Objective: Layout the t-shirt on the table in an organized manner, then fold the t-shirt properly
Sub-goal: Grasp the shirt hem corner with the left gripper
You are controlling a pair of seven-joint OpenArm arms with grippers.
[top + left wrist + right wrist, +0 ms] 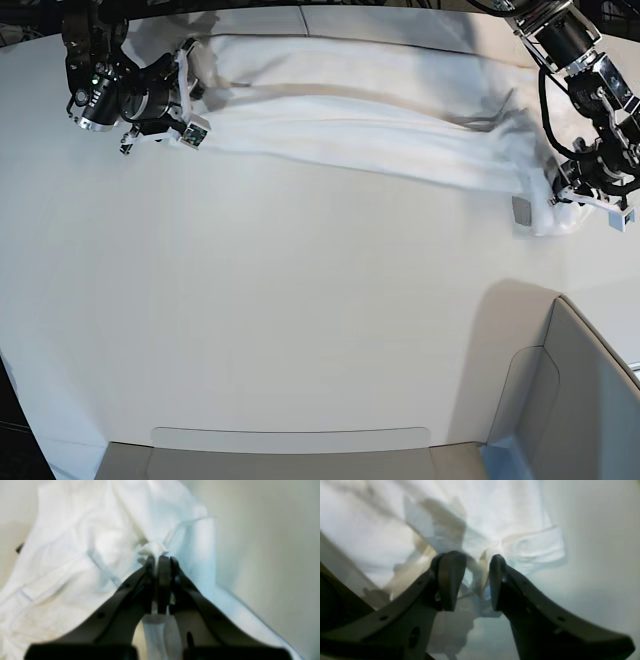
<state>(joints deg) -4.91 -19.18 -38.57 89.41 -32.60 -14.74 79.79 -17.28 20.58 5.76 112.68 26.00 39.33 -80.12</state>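
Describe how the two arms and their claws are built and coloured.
Both claws, the left claw and the right claw, have matte black curved fingers with small round holes along the sides. In the base view, both arms are black and silver metal with white parts at the wrist, and a black cable loops along the left arm.

Stretched across the far side of the worktop (300, 300): a t-shirt (380, 130), a gripper (560, 195) at each end (185, 95).

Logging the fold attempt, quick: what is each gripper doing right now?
Left gripper: shut, pinching a bunch of the white cotton t-shirt.
Right gripper: jaws apart with shirt fabric between them; whether it grips cannot be told.
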